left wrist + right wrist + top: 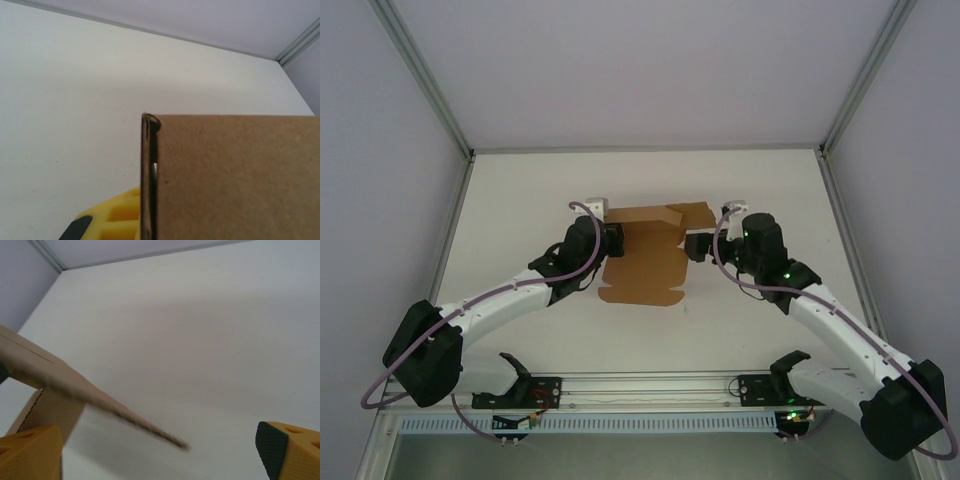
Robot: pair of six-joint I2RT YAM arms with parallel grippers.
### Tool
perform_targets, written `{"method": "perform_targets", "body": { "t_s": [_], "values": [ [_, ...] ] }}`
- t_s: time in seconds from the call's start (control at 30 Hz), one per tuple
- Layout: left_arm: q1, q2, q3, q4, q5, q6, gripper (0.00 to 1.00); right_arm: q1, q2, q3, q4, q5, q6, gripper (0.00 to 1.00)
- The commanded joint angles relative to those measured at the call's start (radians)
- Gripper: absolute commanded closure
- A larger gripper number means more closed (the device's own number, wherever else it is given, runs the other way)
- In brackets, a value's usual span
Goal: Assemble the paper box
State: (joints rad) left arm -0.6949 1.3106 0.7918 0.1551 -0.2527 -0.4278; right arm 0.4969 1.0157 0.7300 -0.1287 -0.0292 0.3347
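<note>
Where grey walls enclose the table, the paper box is held up.

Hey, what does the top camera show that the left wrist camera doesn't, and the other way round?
Top view: the whole paper box, partly folded and held above the table. The left gripper is at its left edge and the right gripper at its right edge.
Left wrist view: a close look at a doubled cardboard edge standing upright, with a yellow finger beside it.
Shared: the brown cardboard and the white table.
</note>
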Motion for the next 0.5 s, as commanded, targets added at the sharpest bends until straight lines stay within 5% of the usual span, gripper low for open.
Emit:
{"method": "perform_targets", "body": {
  "t_s": [0.0,0.23,0.47],
  "values": [
    [0.0,0.001,0.024,0.008,0.03,-0.005,1.0,0.005,0.062,0.043,0.068,-0.075,0.018,0.0],
    [0.0,-0.009,0.018,0.029,0.051,-0.026,1.0,0.044,0.156,0.065,0.118,-0.033,0.011,0.0],
    [0.0,0.0,0.021,0.047,0.047,-0.048,1.0,0.122,0.259,0.095,0.138,0.169,0.046,0.06]
  ]
}}
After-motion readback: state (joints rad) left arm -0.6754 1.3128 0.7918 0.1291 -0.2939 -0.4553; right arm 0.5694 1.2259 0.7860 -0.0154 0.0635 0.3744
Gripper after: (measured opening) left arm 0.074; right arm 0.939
